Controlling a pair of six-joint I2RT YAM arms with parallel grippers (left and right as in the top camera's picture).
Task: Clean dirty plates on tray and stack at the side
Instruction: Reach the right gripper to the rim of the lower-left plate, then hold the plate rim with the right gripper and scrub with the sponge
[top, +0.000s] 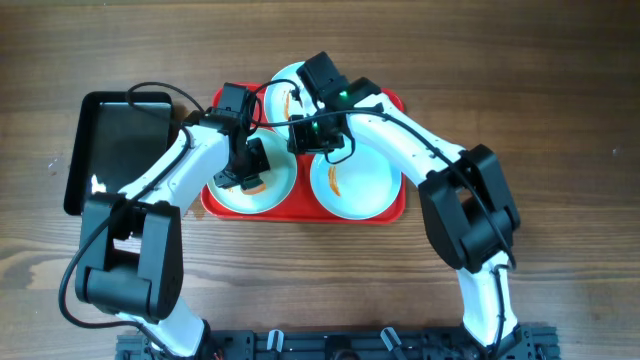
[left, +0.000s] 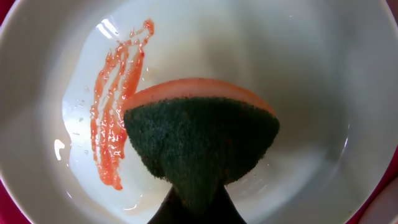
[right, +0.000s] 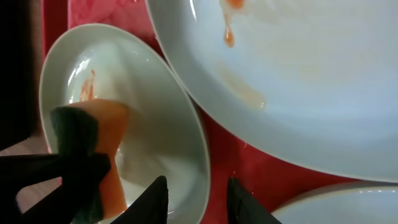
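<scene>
Three pale plates lie on the red tray (top: 396, 208): a back plate (top: 283, 82), a front-left plate (top: 278, 195) and a front-right plate (top: 365, 185), the back and front-right ones with orange smears. My left gripper (top: 250, 176) is shut on a green and orange sponge (left: 199, 137), pressing it into the front-left plate (left: 311, 81) beside an orange smear (left: 115, 118). My right gripper (right: 202, 199) is open, its fingers astride that plate's rim (right: 202, 155). A smeared plate (right: 298, 81) fills the upper right of the right wrist view.
A narrower black tray (top: 110, 140) lies left of the red tray on the wooden table (top: 560, 120). In the right wrist view the red tray (right: 239, 158) shows between the plates, and the edge of a third plate (right: 336, 208) at the bottom right.
</scene>
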